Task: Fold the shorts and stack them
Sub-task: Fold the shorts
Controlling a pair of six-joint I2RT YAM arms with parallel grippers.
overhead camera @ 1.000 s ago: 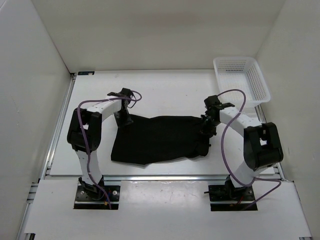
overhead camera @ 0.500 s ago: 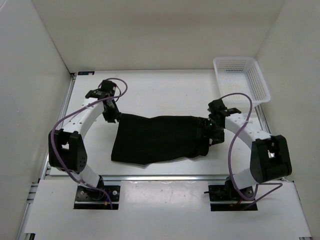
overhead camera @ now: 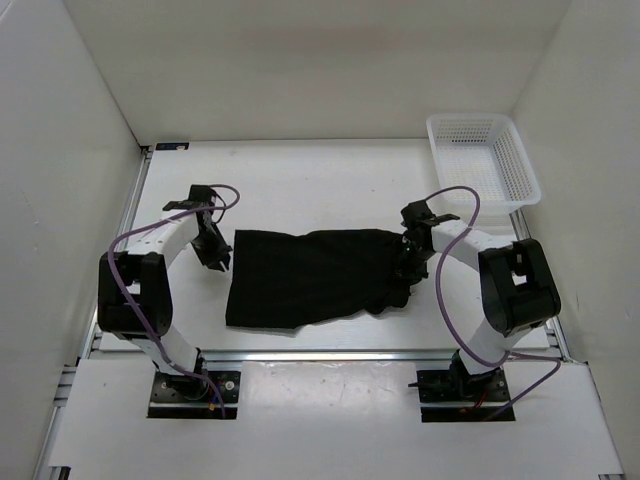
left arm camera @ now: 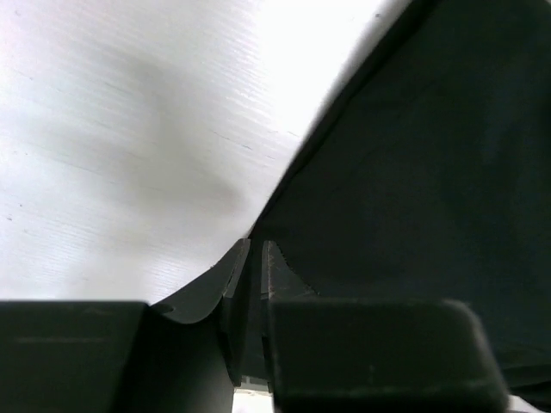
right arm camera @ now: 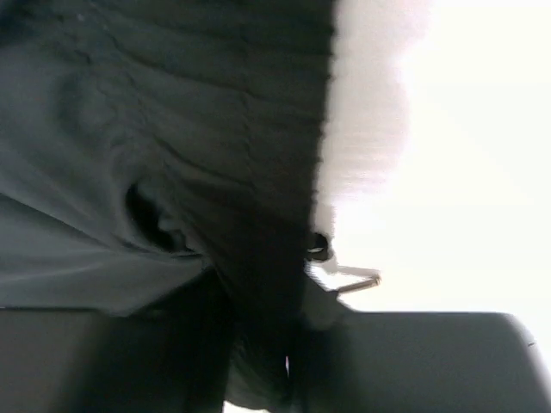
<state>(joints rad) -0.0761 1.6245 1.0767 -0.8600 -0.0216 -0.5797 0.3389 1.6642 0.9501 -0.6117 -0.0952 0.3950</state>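
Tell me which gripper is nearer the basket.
Right. The right gripper is at the shorts' right edge, left of the basket's near end; the left gripper is at the shorts' left edge, farther off.

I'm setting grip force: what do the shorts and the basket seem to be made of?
The shorts look like thin, matte black fabric, probably synthetic: it wrinkles and bunches softly. The basket looks like stiff white moulded plastic, its walls a regular lattice of holes.
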